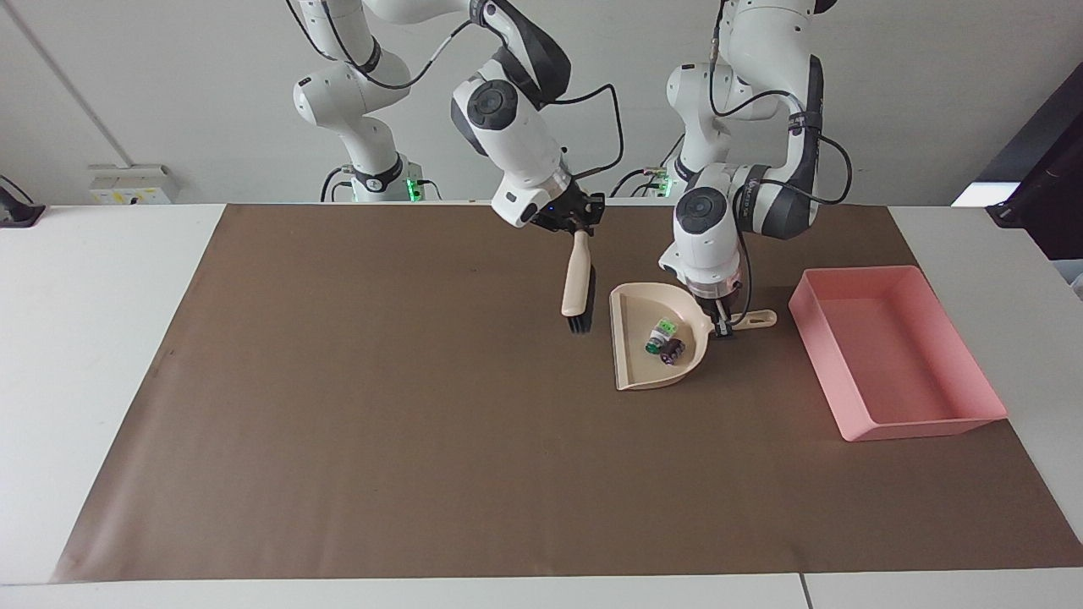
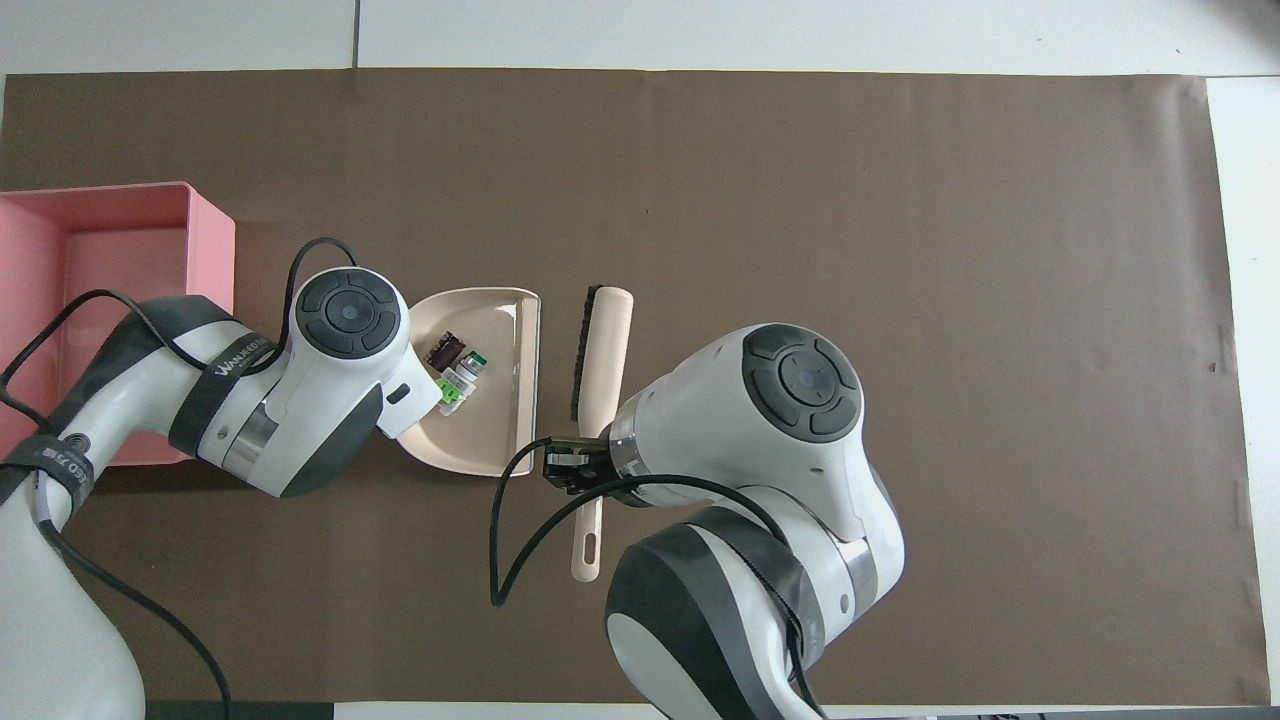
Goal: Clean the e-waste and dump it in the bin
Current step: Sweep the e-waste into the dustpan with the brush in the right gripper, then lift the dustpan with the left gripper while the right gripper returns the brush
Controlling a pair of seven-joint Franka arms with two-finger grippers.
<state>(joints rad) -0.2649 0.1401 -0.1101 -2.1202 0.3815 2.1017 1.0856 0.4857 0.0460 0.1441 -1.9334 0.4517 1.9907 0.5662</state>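
Now my left gripper [image 1: 722,328] is clamped on the handle of the cream dustpan [image 1: 630,347], low at the table, so the pan lies flat on the brown mat [image 1: 381,406] with its open lip turned toward my right arm's end. Just beside my fingertips, inside the pan and near its middle, lies the e-waste [image 1: 664,338]: a green-tipped part, a whitish one and a dark cylinder, bunched together and touching. I judge they sit in from the lip because that is where a sweep would push them, and it helps me, since they should not roll out over the lip when I lift. My right gripper [image 1: 579,229] is clenched on the top of the brush [image 1: 576,288], which hangs bristles-down above the mat just beside the pan's lip, clear of it so the pan can move freely. The pink bin [image 1: 897,351] stands on the mat toward my left arm's end, near my left gripper but apart from the pan. Sweeping looks done; carrying and tipping remain.
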